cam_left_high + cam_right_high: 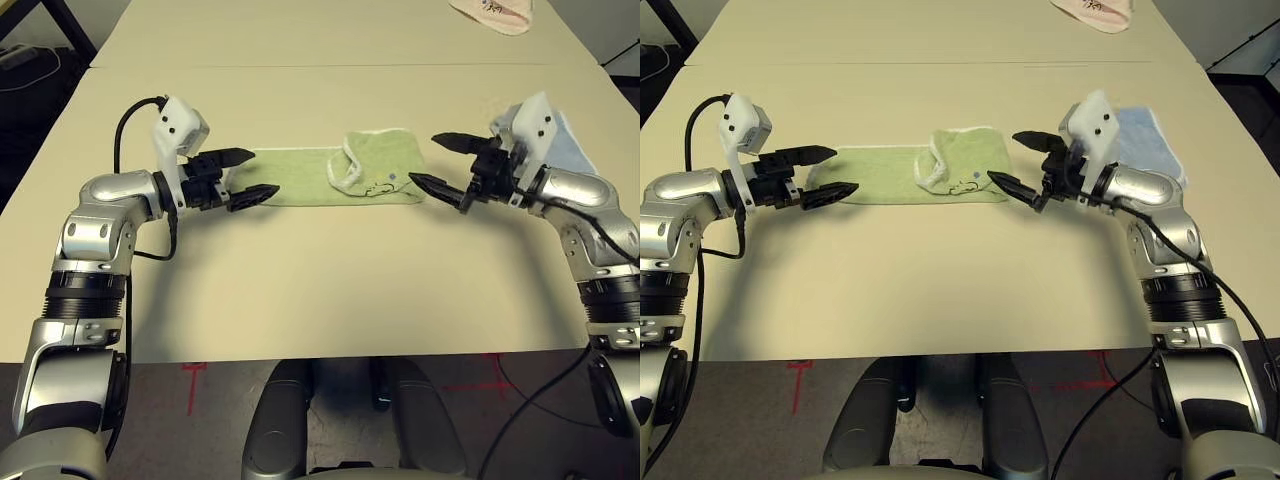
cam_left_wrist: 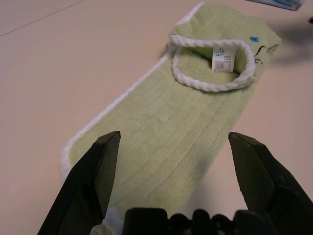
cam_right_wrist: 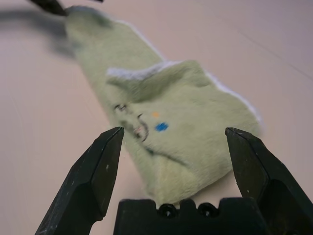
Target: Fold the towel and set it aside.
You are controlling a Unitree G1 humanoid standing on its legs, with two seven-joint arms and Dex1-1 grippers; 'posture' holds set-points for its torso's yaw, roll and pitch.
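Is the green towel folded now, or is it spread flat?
Folded, loosely: the towel lies as a narrow strip, its right end doubled back with the white corded edge curled on top.

My left end effector (image 1: 240, 176) and right end effector (image 1: 437, 161) point inward at each other, well apart, fingers spread wide, holding nothing.

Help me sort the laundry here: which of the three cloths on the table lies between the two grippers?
The light green towel, a long strip with white corded edging. The pink cloth lies at the far edge; the light blue towel lies behind the right arm.
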